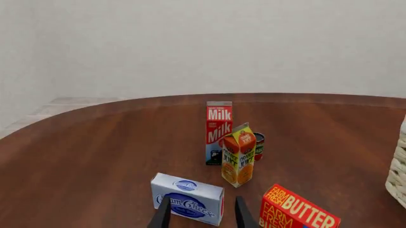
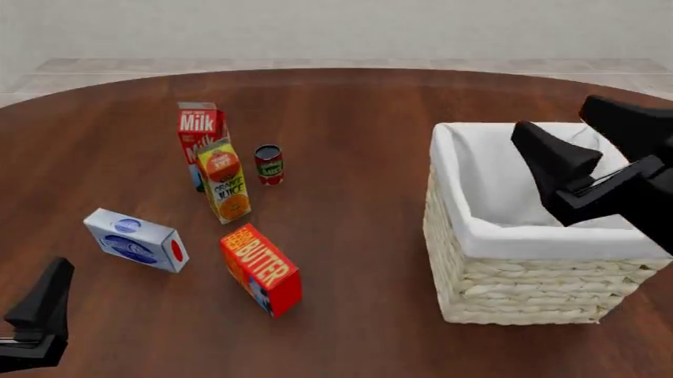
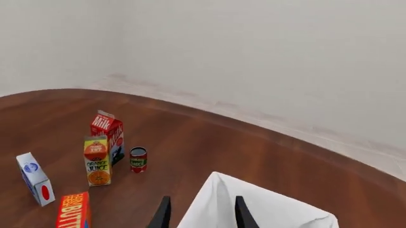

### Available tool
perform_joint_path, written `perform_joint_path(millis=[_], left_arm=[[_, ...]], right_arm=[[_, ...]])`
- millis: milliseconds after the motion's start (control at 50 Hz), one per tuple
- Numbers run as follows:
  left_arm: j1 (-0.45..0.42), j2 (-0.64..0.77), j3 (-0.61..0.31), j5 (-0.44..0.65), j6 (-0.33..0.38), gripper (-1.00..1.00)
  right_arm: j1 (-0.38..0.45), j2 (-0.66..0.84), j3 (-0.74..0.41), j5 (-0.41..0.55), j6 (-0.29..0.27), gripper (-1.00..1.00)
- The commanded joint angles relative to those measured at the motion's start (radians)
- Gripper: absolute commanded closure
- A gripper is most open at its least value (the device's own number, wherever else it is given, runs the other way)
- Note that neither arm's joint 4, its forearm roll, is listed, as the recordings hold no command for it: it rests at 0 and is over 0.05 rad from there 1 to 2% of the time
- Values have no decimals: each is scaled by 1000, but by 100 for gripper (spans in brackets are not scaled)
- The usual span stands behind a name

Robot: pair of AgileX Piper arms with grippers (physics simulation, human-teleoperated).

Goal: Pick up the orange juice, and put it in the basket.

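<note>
Carton: the orange juice [image 2: 225, 181], a tall yellow-and-orange gable-top carton with an orange fruit picture, stands upright on the left half of the round brown wooden table [image 2: 347, 142]
Axis: long axis vertical, gable on top; in the front view the printed face is turned toward the near side and a little to the right
Neighbours: the red-and-white milk carton [image 2: 197, 142] stands just behind it on the far left side, so close that I cannot tell whether they touch; the small red can with a green label [image 2: 269, 164] stands just to its right, apart; the flat red-orange butter box [image 2: 261, 269] lies nearer, apart; the pale blue-and-white cream cheese box [image 2: 137, 240] lies near and to the left, apart
Left gripper [image 1: 201, 213]: near left corner of the table, fingers spread apart and holding nothing; the juice lies ahead of it, toward the far right, with the cream cheese box and butter box flanking the line of approach
Right gripper [image 3: 201, 211]: fingers parted and empty, hanging over the large square pale wicker basket with a white cloth liner [image 2: 531, 303] on the right
Nearer arm: the left one, by my judgement; the right is well apart from the juice, across the table
Coming move: likely a forward reach by the left arm between the two flat boxes, closing on the carton's sides without bumping the milk
</note>
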Motion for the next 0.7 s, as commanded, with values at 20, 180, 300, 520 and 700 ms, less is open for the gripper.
perform_joint_path(millis=[20,180,300,520,700], left_arm=[[0,0,0,0,0,-100],[0,0,0,0,0,-100],[0,0,0,0,0,-100],[0,0,0,0,0,-100],[0,0,0,0,0,-100]], right_arm=[[110,225,-122,-72,-9,-100],[179,389,-232,-107,1,-100],[222,472,-279,-112,1,-100],[263,555,-405,-38,-14,-100],[293,633,-507,14,13,-100]])
